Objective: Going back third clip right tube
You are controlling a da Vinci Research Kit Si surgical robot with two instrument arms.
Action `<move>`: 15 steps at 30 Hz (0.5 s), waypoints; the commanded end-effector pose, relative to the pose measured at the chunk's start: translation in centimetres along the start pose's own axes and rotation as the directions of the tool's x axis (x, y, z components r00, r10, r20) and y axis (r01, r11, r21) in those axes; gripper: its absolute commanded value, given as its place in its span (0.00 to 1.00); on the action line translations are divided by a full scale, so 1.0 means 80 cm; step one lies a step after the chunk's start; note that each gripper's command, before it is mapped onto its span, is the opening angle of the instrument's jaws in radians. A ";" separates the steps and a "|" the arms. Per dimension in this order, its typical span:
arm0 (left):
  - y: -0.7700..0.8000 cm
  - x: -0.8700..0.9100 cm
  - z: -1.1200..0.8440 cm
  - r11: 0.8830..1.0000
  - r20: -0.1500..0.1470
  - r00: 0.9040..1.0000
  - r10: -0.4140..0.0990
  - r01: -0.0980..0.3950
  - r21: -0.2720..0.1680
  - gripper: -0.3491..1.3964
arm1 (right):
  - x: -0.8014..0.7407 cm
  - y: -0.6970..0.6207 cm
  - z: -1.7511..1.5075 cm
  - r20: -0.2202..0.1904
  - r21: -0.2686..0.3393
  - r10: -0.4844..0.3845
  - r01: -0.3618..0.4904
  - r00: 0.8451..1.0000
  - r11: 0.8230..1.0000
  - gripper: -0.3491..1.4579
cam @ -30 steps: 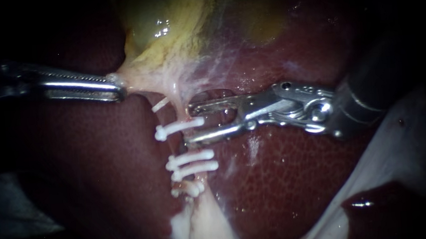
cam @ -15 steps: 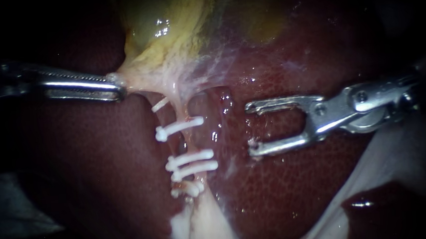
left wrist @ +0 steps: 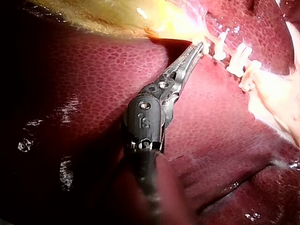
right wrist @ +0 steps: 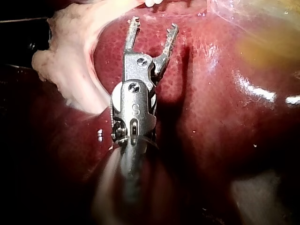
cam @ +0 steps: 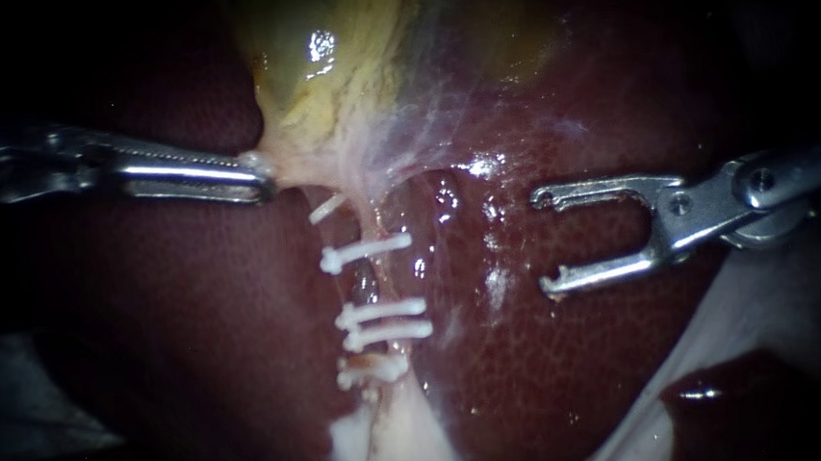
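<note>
Nearest, below the tube (cam: 373,283), pale tissue (cam: 388,454) is cut off by the view's edge. White clips (cam: 380,312) are set across the tube, long axes crosswise; which tube is meant cannot be told. Right of the tube, well apart, the right instrument (cam: 544,240) is held with jaws spread, empty. Beyond, the gallbladder (cam: 323,82) is clamped by the left instrument (cam: 262,178).

The liver (cam: 576,383) is dark maroon with a fine, paler netted speckle. The gallbladder (cam: 323,82) is yellow-green, fading into cream-white, filmy tissue. The clips (cam: 366,252) are plain white. The left instrument (cam: 262,181) and right instrument (cam: 544,242) are shiny silver, their shafts black, the left one's jaws finely ridged.
</note>
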 end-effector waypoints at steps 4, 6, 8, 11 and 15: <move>-0.0009 -0.0007 0.0015 1.000 0.010 1.000 -0.004 0.004 0.003 0.00 | 0.0000 -0.0001 -0.0001 -0.001 0.002 -0.001 0.001 1.000 1.000 0.47; -0.0010 -0.0009 0.0018 1.000 0.010 1.000 -0.004 0.004 0.002 0.00 | 0.0000 -0.0002 -0.0001 -0.001 0.002 -0.001 0.001 1.000 1.000 0.47; -0.0009 -0.0008 0.0019 1.000 0.013 1.000 -0.004 0.004 0.002 0.00 | 0.0001 -0.0002 -0.0001 -0.001 0.002 -0.001 0.001 1.000 1.000 0.47; -0.0007 -0.0008 0.0018 1.000 0.013 1.000 -0.004 0.004 0.002 0.00 | 0.0001 -0.0002 -0.0001 -0.001 0.002 -0.001 0.001 1.000 1.000 0.47; -0.0007 -0.0008 0.0017 1.000 0.013 1.000 -0.004 0.004 0.002 0.00 | 0.0001 -0.0003 0.0000 -0.001 0.002 -0.001 0.001 1.000 1.000 0.47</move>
